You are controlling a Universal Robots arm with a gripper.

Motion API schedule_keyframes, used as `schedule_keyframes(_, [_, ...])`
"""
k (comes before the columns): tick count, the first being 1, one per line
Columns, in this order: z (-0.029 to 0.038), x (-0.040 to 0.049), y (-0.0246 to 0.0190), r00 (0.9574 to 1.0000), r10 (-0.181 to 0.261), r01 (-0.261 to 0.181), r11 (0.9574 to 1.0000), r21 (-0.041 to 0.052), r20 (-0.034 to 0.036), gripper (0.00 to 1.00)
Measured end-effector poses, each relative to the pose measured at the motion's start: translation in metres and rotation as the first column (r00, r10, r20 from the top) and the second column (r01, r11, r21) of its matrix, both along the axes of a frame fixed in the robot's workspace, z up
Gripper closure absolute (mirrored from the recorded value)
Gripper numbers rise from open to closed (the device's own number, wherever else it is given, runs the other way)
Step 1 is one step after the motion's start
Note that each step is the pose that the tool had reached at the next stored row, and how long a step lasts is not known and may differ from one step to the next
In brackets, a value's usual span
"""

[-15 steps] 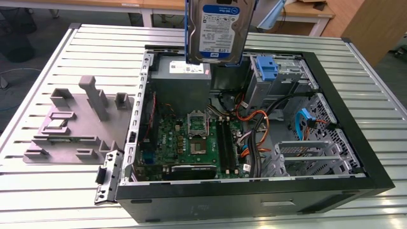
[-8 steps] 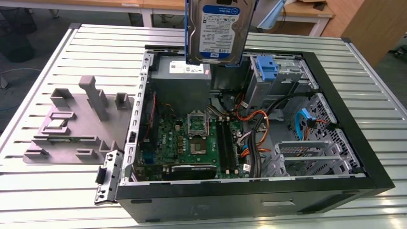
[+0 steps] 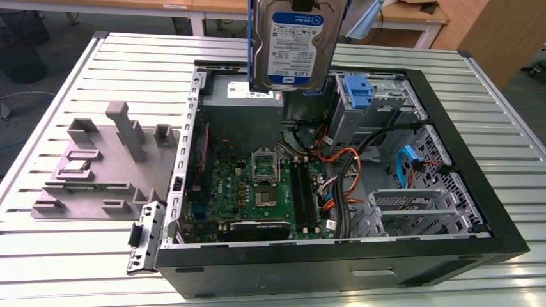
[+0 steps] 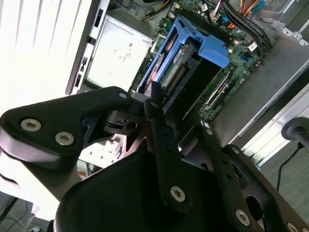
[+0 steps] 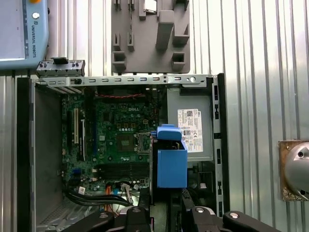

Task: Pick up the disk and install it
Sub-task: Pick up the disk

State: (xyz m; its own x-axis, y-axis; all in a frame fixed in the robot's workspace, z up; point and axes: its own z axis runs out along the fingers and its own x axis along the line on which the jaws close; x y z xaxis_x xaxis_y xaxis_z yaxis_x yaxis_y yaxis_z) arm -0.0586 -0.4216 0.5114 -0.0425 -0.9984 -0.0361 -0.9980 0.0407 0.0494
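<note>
Clamped in the black two-fingered gripper (image 5: 165, 203), the silver, blue-framed rectangular disk (image 3: 295, 48) hangs long axis vertical, apparently over the open black computer case's (image 3: 282, 278) interior.

Workshop: slatted metal bench (image 3: 68, 268), open computer case (image 3: 341, 275)

The exterior view looks down at a slant on the whole open computer case (image 3: 324, 272) from outside its black wall. The first wrist view looks straight down into the case from well above. The second wrist view sits close behind the gripper (image 4: 178, 108) and slants past the disk (image 4: 212, 50) into the case. All three share the motherboard (image 3: 256, 192).
</note>
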Motion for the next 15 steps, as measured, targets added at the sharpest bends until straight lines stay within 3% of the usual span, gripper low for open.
schedule_keyframes(6, [0.0000, 0.0000, -0.0043, 1.0000, 0.000, 0.000, 1.0000, -0.0004, 0.0000, 0.65])
schedule_keyframes(15, [0.0000, 0.0000, -0.0066, 1.0000, 0.000, 0.000, 1.0000, -0.0004, -0.0001, 0.65])
